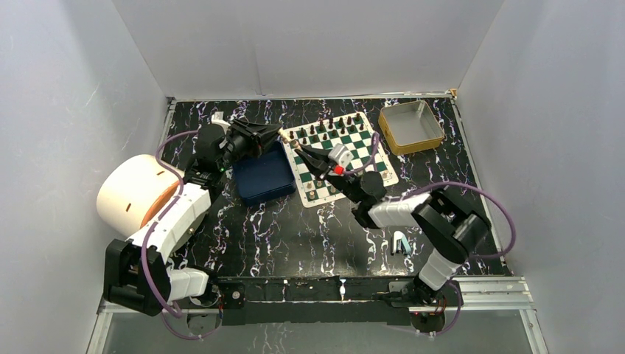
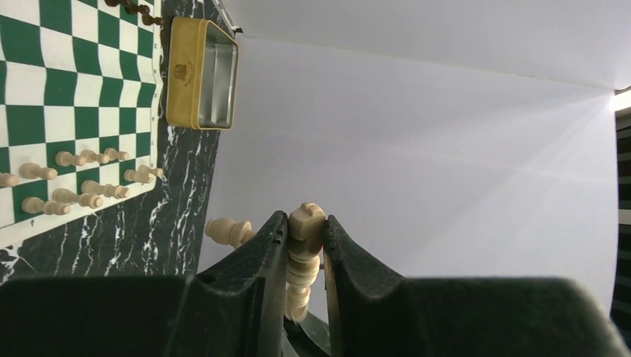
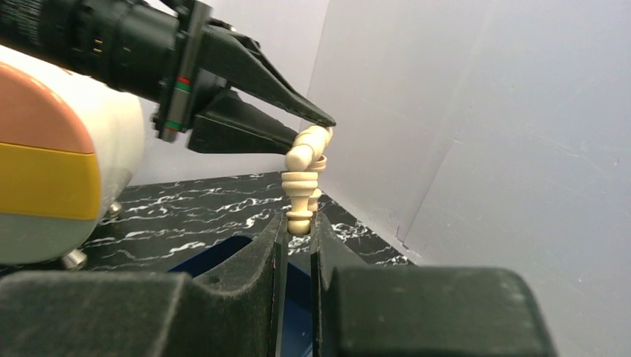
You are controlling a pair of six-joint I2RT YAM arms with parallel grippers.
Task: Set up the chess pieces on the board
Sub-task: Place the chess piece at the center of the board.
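right gripper [image 3: 298, 224] is clamped on the head of a cream chess piece [image 3: 300, 186], maybe a knight; the view is tight. left gripper [image 3: 311, 136] pinches another cream piece. both meet between the blue tray [image 1: 262, 181] and the far left corner of the board [image 1: 365, 144]. other cream pieces [image 2: 82, 182] stand in rows on the board.

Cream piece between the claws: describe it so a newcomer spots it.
Find the blue tray beside the chessboard. Above its far corner the left claw and right claw meet. The cream piece between them hangs in mid-air, gripped by the right claw at its head, unlike those standing on the board.
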